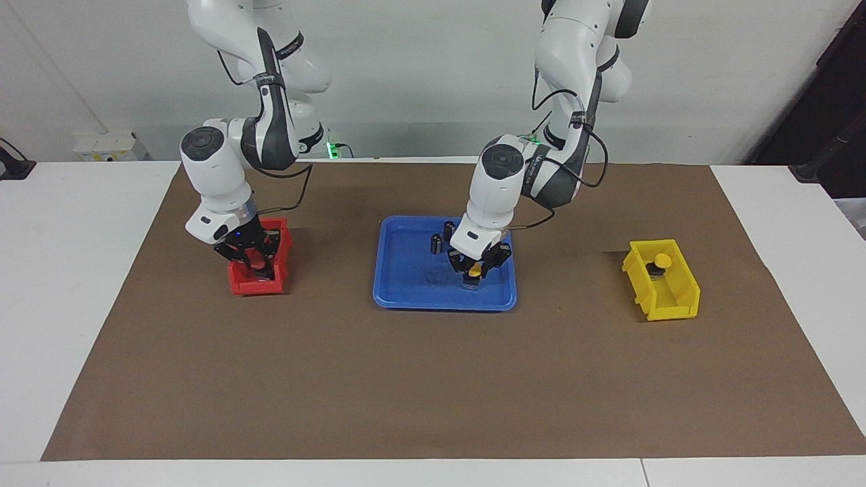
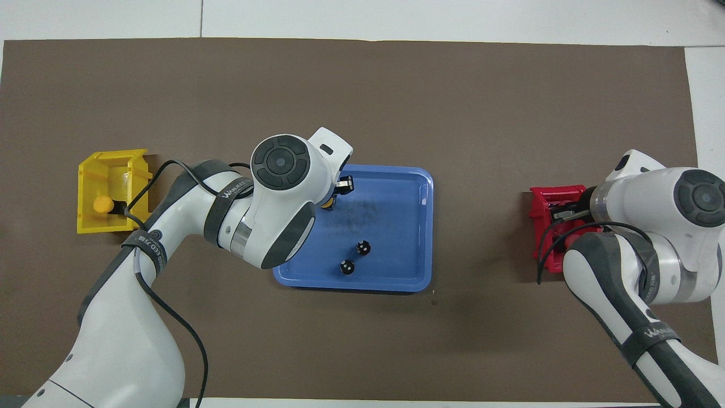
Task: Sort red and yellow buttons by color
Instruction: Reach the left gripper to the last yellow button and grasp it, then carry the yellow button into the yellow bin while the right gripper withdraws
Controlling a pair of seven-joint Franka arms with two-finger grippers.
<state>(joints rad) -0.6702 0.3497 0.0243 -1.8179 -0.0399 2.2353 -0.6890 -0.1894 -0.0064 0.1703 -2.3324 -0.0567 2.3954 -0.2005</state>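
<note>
My left gripper (image 1: 475,269) is low in the blue tray (image 1: 406,284), right at a yellow button (image 1: 475,271) whose body stands on or just above the tray floor. In the overhead view the left wrist (image 2: 283,170) hides most of it. A second yellow button (image 1: 662,261) stands in the yellow bin (image 1: 670,297), also seen from overhead (image 2: 103,204). My right gripper (image 1: 252,262) is down inside the red bin (image 1: 254,284). I cannot tell any red button apart from the red bin.
Two dark capless cylinders (image 1: 436,243) (image 1: 448,230) stand in the tray on the side nearer the robots, also seen from overhead (image 2: 363,247) (image 2: 347,267). A brown mat (image 1: 433,379) covers the table. The yellow bin is toward the left arm's end, the red bin toward the right arm's.
</note>
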